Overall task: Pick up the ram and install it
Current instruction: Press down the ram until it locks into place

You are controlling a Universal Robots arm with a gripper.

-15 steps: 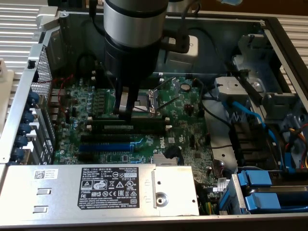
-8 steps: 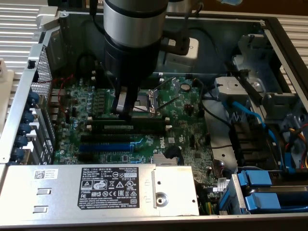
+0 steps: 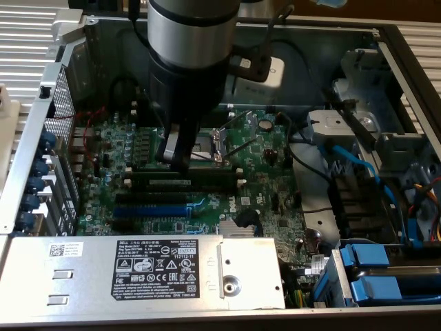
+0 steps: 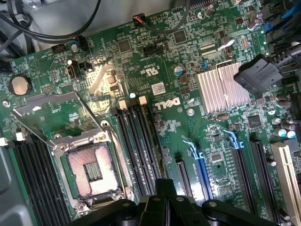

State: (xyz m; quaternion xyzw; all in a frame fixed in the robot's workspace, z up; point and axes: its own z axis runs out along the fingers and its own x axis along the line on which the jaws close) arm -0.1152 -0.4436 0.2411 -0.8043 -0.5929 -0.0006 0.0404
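The gripper (image 3: pixel 175 160) is set, jaws closed, on the black slots (image 3: pixel 210 185) at the motherboard's (image 3: pixel 272 176) middle; any hold cannot be told

Open computer case (image 3: pixel 310 38), contents:
- green Dell motherboard (image 3: pixel 269 172)
- open CPU socket (image 3: pixel 207 143), mid-board
- finned silver heatsink (image 4: pixel 221 92)
- coin cell battery (image 4: pixel 19 84)
- blue expansion slot (image 4: pixel 203 169)
- white expansion slot (image 4: pixel 291 179)
- labelled power supply (image 3: pixel 155 265), along the board's near edge
- blue drive caddies (image 3: pixel 386 276), near corner of the case on the exterior view's right

Green motherboard (image 4: pixel 155 61), open CPU socket (image 4: pixel 91 172), silver heatsink (image 4: pixel 221 92), closed claw (image 4: pixel 165 190)
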